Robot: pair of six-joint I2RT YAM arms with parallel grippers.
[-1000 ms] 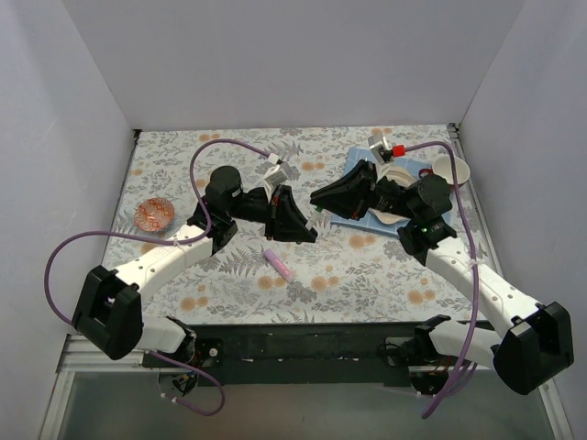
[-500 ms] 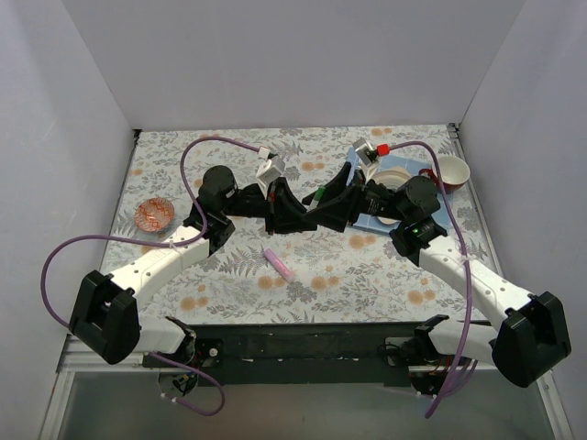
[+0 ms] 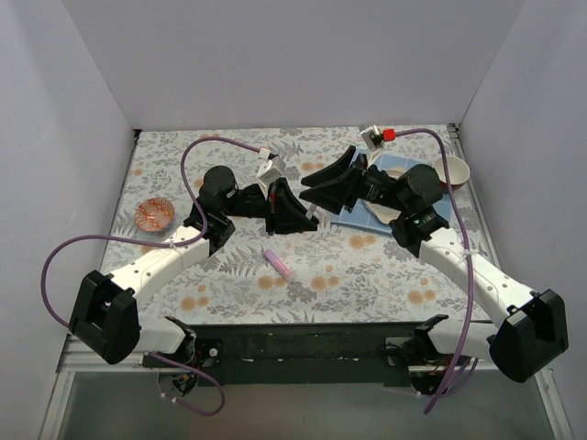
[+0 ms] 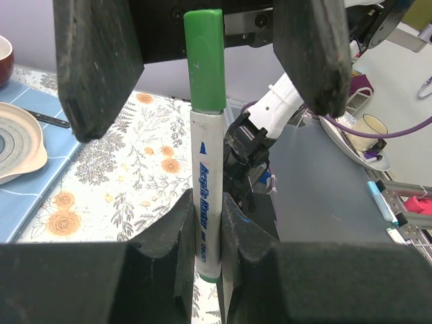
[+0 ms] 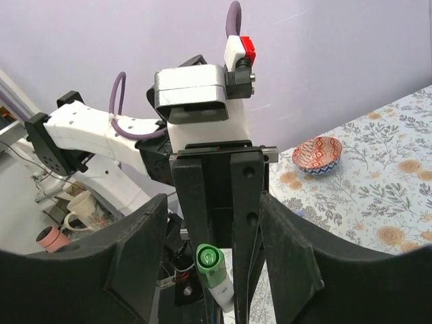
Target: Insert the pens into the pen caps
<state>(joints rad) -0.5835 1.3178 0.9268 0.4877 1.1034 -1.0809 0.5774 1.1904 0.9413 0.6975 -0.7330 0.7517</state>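
At the far left of the bench [image 3: 367, 275] sat a small patterned bowl [image 3: 154, 214], well apart from the work. The left arm [image 3: 174, 257] reached in toward the middle. The left jaws were closed on the barrel of the white pen [image 4: 206, 202], holding it clear of the bench. The green cap [image 4: 204, 61] sat on the pen's free end, and no gap showed at the join, so this pair looked done. Below them the pink pen [image 3: 279, 263] lay flat on the bench, untouched. I could not make out its lilac cap.

The right jaws stood open on either side of the green cap, facing the left jaws and not touching it. The right arm [image 3: 459, 261] ran back over the blue mat [image 3: 351, 216] toward the red-lined bowl [image 3: 456, 170].

The step in hand seemed to be grasping the green cap again. To do it well, the right jaws should close evenly on the cap, gently enough not to drag the cap loose. The left jaws should keep a firm grip until the cap is clear, then lay the pen down away from the pink one.
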